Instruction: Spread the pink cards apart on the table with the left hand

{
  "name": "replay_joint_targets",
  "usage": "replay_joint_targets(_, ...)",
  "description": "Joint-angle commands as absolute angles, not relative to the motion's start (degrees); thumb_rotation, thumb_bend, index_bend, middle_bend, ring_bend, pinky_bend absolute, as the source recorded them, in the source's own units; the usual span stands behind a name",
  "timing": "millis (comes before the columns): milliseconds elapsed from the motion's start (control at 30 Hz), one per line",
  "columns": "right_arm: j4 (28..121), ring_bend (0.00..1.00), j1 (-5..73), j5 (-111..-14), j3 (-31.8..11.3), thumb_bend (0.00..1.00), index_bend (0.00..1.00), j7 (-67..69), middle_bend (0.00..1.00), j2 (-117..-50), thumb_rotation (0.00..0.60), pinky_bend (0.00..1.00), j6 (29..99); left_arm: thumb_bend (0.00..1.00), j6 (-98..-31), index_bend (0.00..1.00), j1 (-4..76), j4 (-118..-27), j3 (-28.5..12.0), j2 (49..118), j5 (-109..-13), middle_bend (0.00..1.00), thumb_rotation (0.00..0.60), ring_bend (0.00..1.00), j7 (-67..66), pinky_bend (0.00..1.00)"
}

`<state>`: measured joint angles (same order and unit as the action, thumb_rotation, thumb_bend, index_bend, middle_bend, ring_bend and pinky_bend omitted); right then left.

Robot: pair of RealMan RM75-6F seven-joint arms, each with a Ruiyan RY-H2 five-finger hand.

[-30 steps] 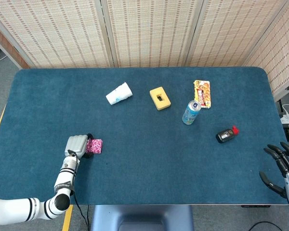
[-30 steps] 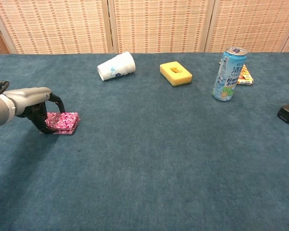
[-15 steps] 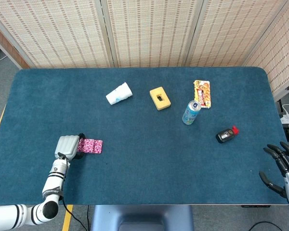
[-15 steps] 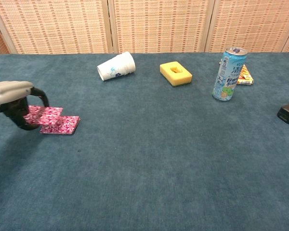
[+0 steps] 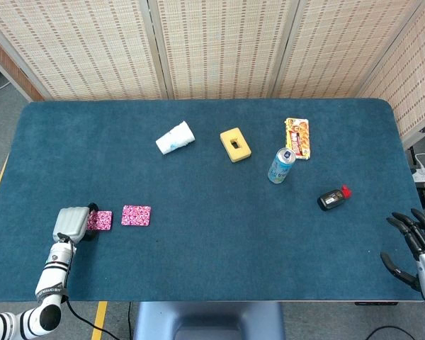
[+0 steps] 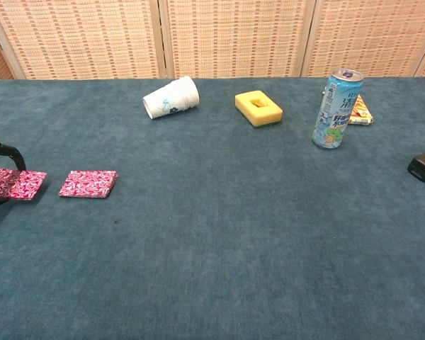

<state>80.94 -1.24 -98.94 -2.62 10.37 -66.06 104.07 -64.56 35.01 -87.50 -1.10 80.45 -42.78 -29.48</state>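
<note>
My left hand (image 5: 74, 222) holds one pink card (image 5: 99, 220) between its fingers, close to the table (image 5: 212, 241); the other pink card (image 5: 136, 215) lies flat just beyond, a bare gap between the two. Farther off, a paper cup (image 5: 175, 137) lies on its side and a drink can (image 5: 280, 166) stands upright; I cannot see inside either. My right hand (image 5: 414, 249) hangs open at the right edge.
</note>
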Motion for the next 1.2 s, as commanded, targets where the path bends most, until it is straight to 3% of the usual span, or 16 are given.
replay_joint_targets(33, 80.91, 0.08, -1.26, -98.89, -2.67, 0.19, 0.21, 10.42, 0.18, -66.09, 0.6, 0.28, 104.12, 0.31, -63.65, 0.46, 34.44, -86.33, -1.25, 81.19, -41.93, 1.0, 0.6, 1.0, -29.75, 0.99)
replay_joint_targets(500, 80.66, 0.08, -1.36, -99.02, -2.63, 0.19, 0.21, 10.76, 0.18, -66.1, 0.6, 0.28, 104.4, 0.32, -66.0, 0.15, 33.35, -86.47, -3.32, 81.88, -40.72, 1.0, 0.6, 1.0, -33.34, 0.99)
replay_joint_targets(767, 80.65, 0.08, -1.36, -98.94, -2.72, 0.19, 0.21, 10.67, 0.18, -66.22, 0.6, 0.28, 104.42, 0.32, -67.65, 0.15, 33.24, -93.1, -4.23, 79.75, -45.01, 1.0, 0.6, 1.0, -33.42, 0.99)
replay_joint_targets(1200, 80.58, 0.08, -1.41, -98.91, -2.68, 0.19, 0.21, 11.22, 0.18, -65.96, 0.6, 0.28, 104.49, 0.32, -67.13, 0.16, 38.03, -96.24, -6.92, 85.64, -42.08, 1.0, 0.6, 1.0, -41.32, 1.0)
